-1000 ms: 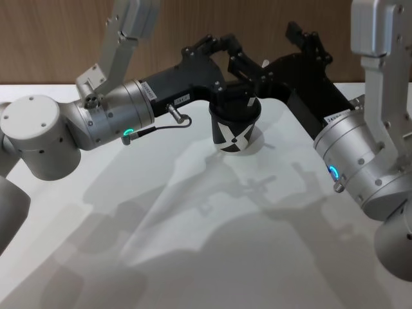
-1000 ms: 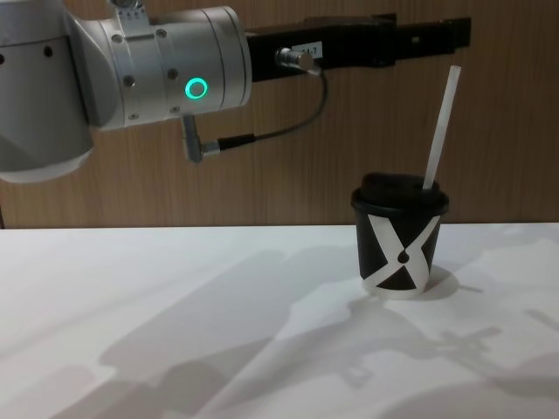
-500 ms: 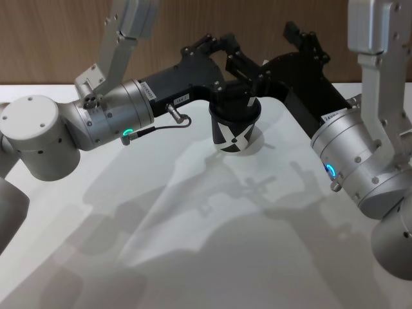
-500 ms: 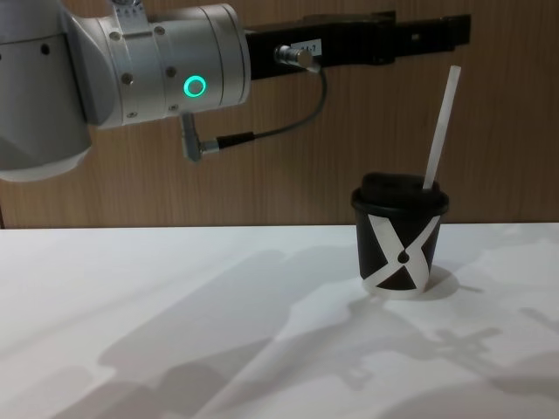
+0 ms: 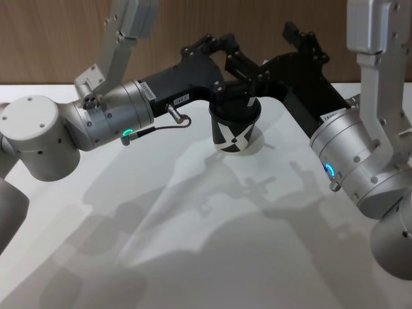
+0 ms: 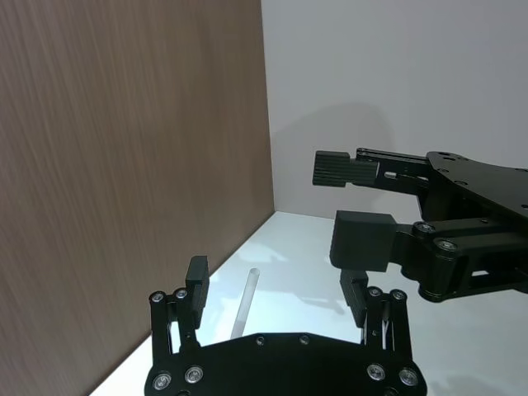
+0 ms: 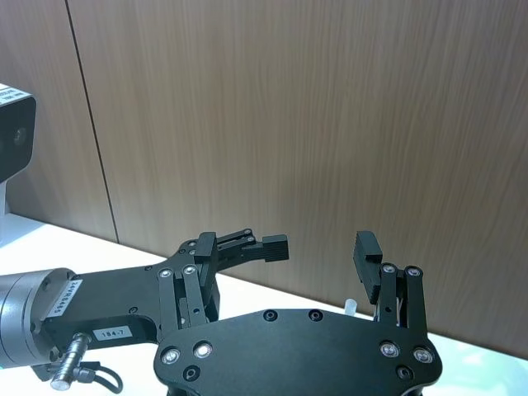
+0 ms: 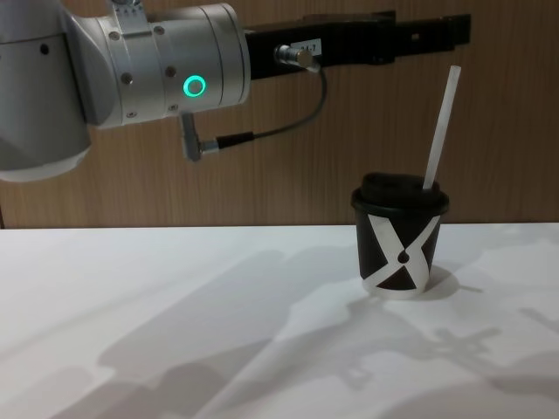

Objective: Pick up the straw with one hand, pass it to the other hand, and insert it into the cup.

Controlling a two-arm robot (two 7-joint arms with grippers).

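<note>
The black cup (image 8: 400,253) with the white X pattern stands on the white table (image 8: 175,314). The white straw (image 8: 439,131) sticks up through its lid, leaning right. My left gripper (image 8: 454,33) hovers open just above the straw's top end. In the left wrist view the straw (image 6: 245,301) stands free between the left gripper's (image 6: 276,289) spread fingers. My right gripper (image 5: 283,55) is open above and to the right of the cup (image 5: 235,129), facing my left gripper (image 5: 225,55). In the right wrist view the right gripper (image 7: 286,252) holds nothing.
A wooden wall (image 8: 262,175) rises close behind the table's far edge. A thin black cable (image 8: 271,131) loops under the left wrist. The wide white tabletop (image 5: 193,244) stretches in front of the cup.
The right arm's silver wrist has hardly moved. The cup, the straw and the left arm have stayed where they were.
</note>
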